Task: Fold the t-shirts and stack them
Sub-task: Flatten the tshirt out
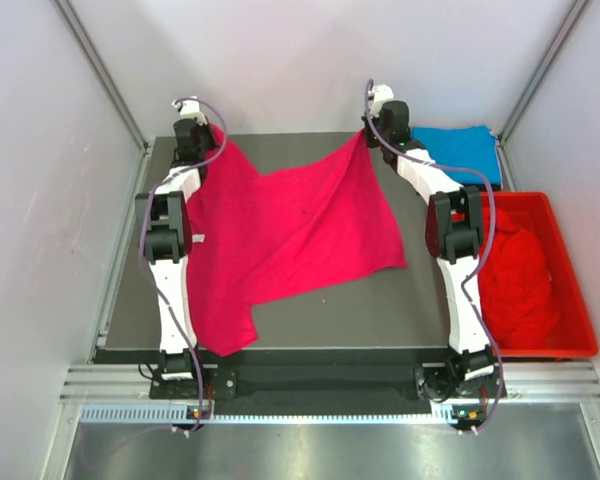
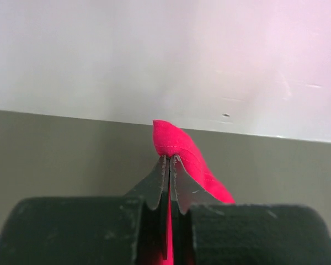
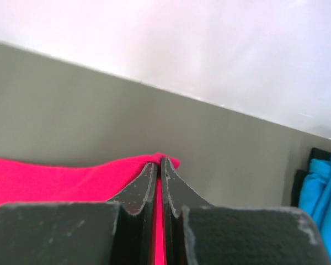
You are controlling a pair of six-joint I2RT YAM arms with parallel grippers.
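A bright pink-magenta t-shirt (image 1: 290, 225) is spread over the dark table (image 1: 380, 300), lifted at its two far corners. My left gripper (image 1: 202, 130) is shut on the shirt's far left corner (image 2: 174, 143), raised near the back edge. My right gripper (image 1: 370, 132) is shut on the far right corner (image 3: 163, 162). The cloth sags between them and its near part lies on the table, reaching the front left. A folded sky blue t-shirt (image 1: 465, 150) lies at the back right and shows in the right wrist view (image 3: 323, 187). Red t-shirts (image 1: 515, 275) are piled in the crate.
A rigid red plastic crate (image 1: 580, 330) stands to the right of the table. White walls enclose the back and sides. The table's front right part is bare.
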